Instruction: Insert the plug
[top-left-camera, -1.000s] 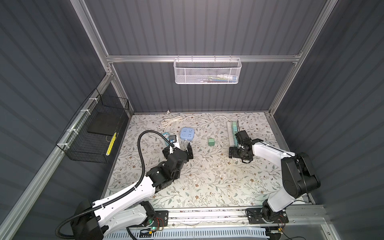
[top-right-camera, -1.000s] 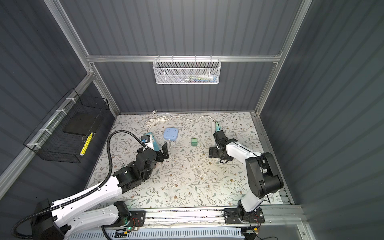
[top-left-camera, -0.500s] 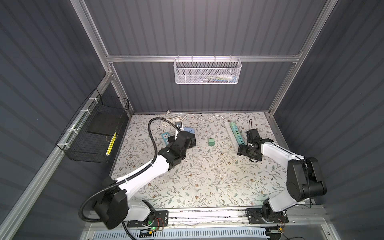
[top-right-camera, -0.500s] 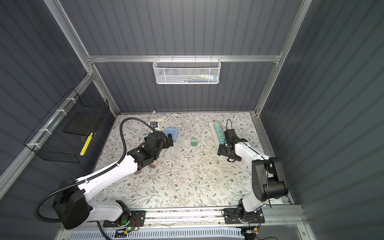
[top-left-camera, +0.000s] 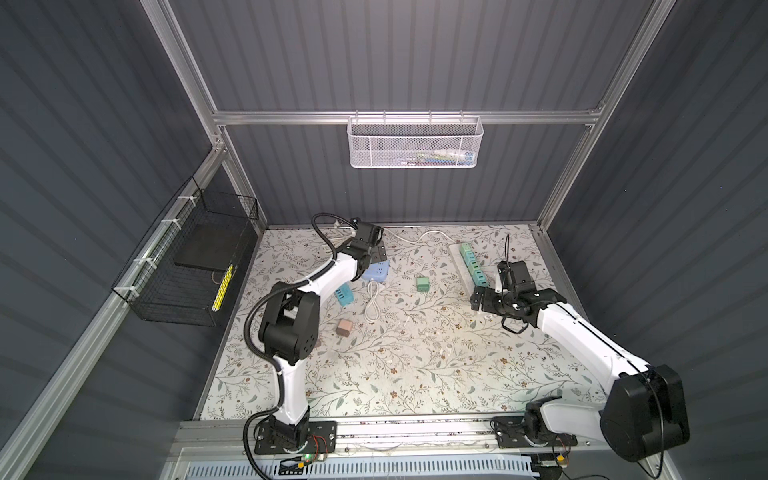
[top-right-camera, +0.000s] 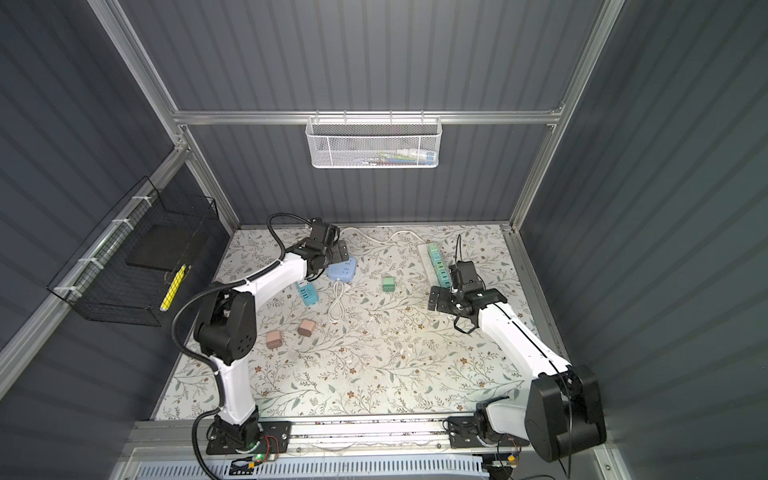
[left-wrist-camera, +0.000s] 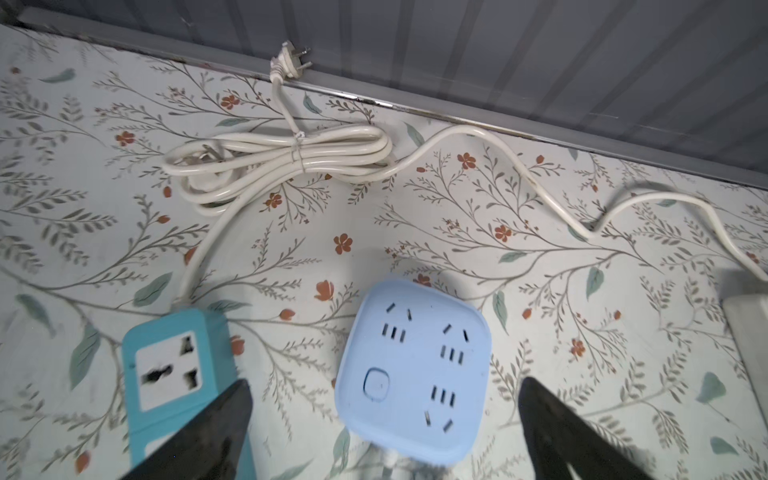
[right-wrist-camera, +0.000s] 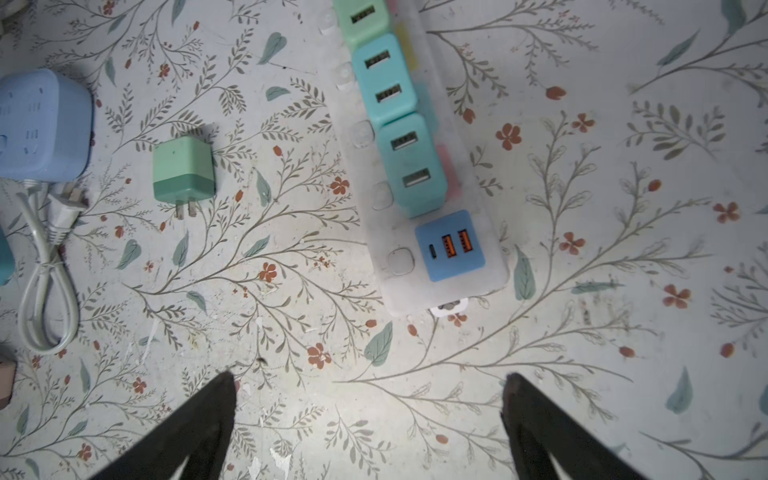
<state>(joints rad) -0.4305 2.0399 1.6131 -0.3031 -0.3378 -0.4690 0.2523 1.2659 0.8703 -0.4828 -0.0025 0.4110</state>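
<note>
While chargers (top-left-camera: 473, 266) sit in the strip (top-left-camera: 459, 266) at right, I see the green plug (top-left-camera: 423, 284) loose mid-frame, uninserted; left gripper (left-wrist-camera: 384, 384) and right gripper (right-wrist-camera: 368, 378) gape, empty.

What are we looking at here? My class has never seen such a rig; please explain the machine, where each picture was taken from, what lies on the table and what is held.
Two white robot arms stand at the front edge of a flower-patterned table. Two pictures look down from above; the other two come from cameras on each arm's wrist. The left gripper hovers open over a pale blue socket cube, beside a teal socket block. The right gripper, also open, faces a white power strip carrying chargers. A green charger lies loose. Nothing is held.
</note>
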